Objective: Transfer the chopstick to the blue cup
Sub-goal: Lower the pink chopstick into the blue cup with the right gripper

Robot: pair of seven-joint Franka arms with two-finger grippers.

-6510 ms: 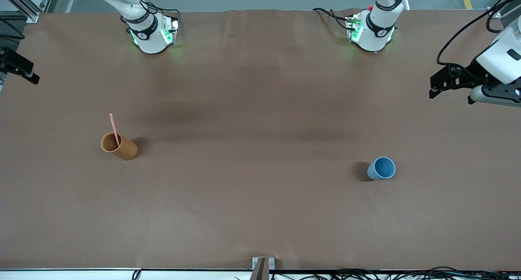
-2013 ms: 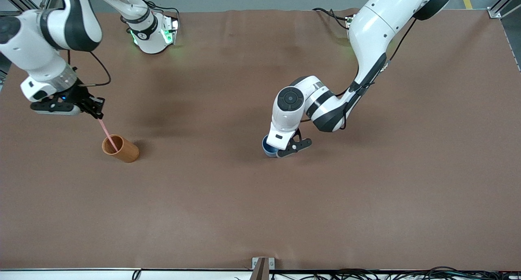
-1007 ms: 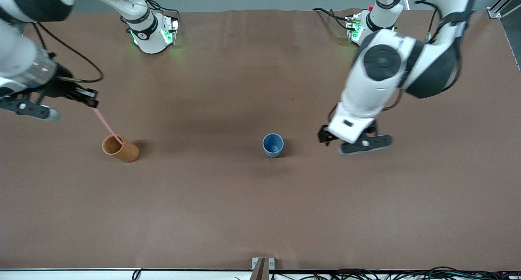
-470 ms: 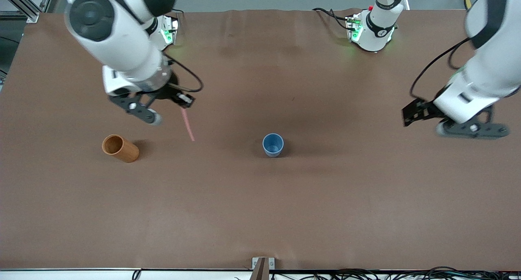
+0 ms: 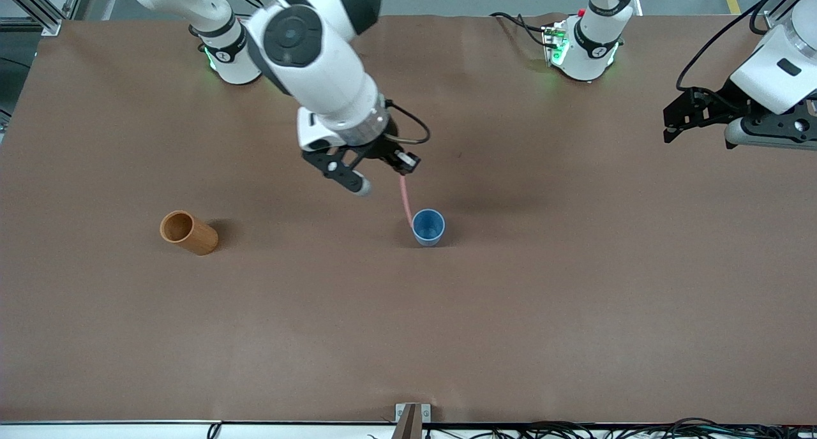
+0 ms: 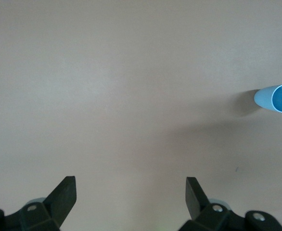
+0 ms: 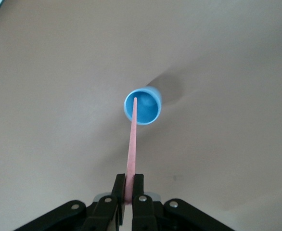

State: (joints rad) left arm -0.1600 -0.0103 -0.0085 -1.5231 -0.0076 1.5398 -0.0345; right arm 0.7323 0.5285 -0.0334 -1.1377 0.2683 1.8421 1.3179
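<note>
Half a second ago the chopstick (image 5: 404,200) hung over bare bench between the two cups; now I have carried it across, and it hangs above the blue cup (image 5: 428,226), slanting down from my right fingers (image 5: 402,168) with its lower tip at the cup's rim. In my right wrist view the pink stick (image 7: 131,150) runs from my right hand (image 7: 129,191) straight to the cup's (image 7: 143,106) open mouth, the tip lying just inside the rim; whether it has gone below the rim I cannot tell. My right fingers are clamped on the stick's upper end. The blue cup stands upright near the middle of the bench (image 5: 574,337). The wooden cup (image 5: 187,232) stands well apart from it, toward the right arm's end. My left hand (image 5: 702,117) has pulled back to the left arm's end of the bench and waits there above the surface, its fingers (image 6: 64,197) spread wide with nothing between them.
</note>
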